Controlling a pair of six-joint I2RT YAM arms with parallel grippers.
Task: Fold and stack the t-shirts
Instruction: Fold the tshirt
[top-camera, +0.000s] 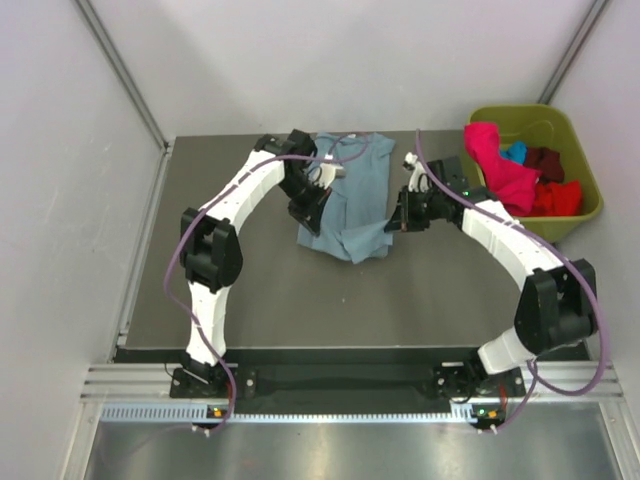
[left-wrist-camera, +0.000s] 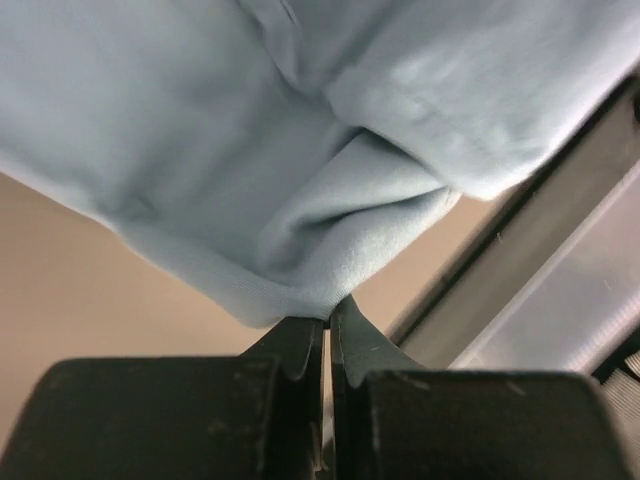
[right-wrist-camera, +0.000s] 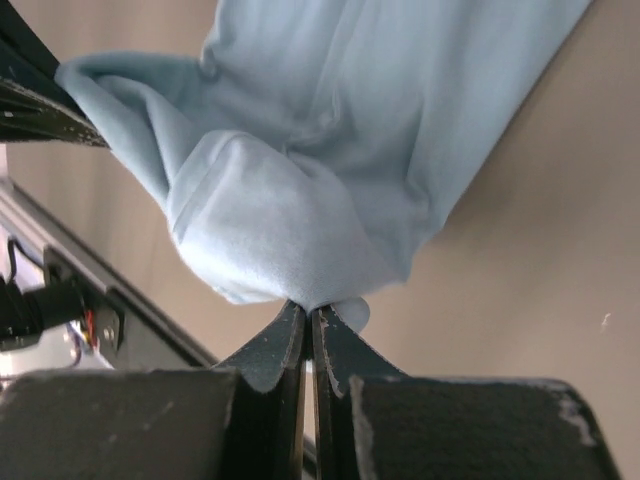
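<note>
Setting: dark grey table (top-camera: 260, 300) enclosed by pale walls (top-camera: 60, 200), arm bases at the near edge.

Item 1, left gripper (top-camera: 308, 218): jaws pressed together on a bunched hem of the cloth. The left wrist view shows the fabric pinched right at the tips.

Item 2, grey-blue t-shirt (top-camera: 355, 190): lies at the far middle of the table between the two arms. Its far part lies flatter. Its near edge is rumpled and gathered toward both grippers.

Item 3, right gripper (top-camera: 398, 222): jaws clamped on a folded corner of the same shirt, which hangs from the tips in the right wrist view.

Item 4, olive-green bin (top-camera: 520, 110): sits at the far right corner and holds a pink tee (top-camera: 500, 165), a turquoise tee (top-camera: 515, 152), a maroon tee (top-camera: 545, 160) and a red tee (top-camera: 558, 198), all heaped and unfolded.

Step in hand, as judged: a later fold of the grey-blue shirt, with both corners gripped. No stack has been started.

Next move calls for: carrying both corners together at an even height, so the cloth lies over itself without twisting, then releasing them squarely.
</note>
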